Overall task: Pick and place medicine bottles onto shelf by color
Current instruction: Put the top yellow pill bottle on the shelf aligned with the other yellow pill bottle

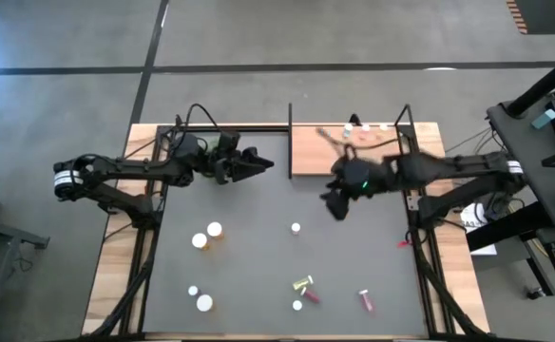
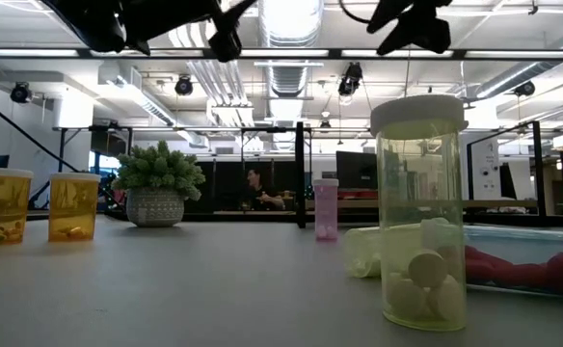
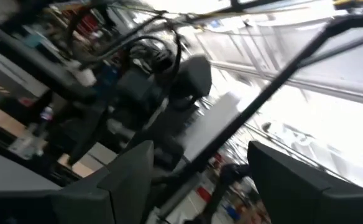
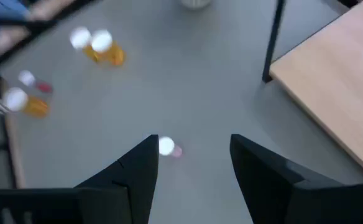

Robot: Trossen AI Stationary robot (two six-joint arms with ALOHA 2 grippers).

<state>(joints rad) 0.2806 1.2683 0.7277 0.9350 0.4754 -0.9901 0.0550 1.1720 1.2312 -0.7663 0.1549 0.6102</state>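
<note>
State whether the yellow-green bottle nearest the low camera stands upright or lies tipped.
Upright. The yellow-green bottle stands on its base on the table, white cap on top, pills settled at the bottom.

shelf (image 1: 315, 152): I see it at the table's far edge, right of centre
bottles (image 1: 207, 235): scattered on the tabletop (image 1: 258, 247), nearer than the shelf
three bottles (image 1: 365, 126): along the shelf's far edge

Two robot arms are reaching over the table. Three white-capped orange bottles (image 1: 207, 235) and one red vial are standing on its left half. One pink vial (image 1: 296, 229) is standing near the centre. Two yellow-green vials (image 1: 302, 282) and two red vials (image 1: 364, 300) are sitting toward the near edge. Three small bottles (image 1: 365, 126) are lining the shelf's (image 1: 306, 152) far edge.
</note>
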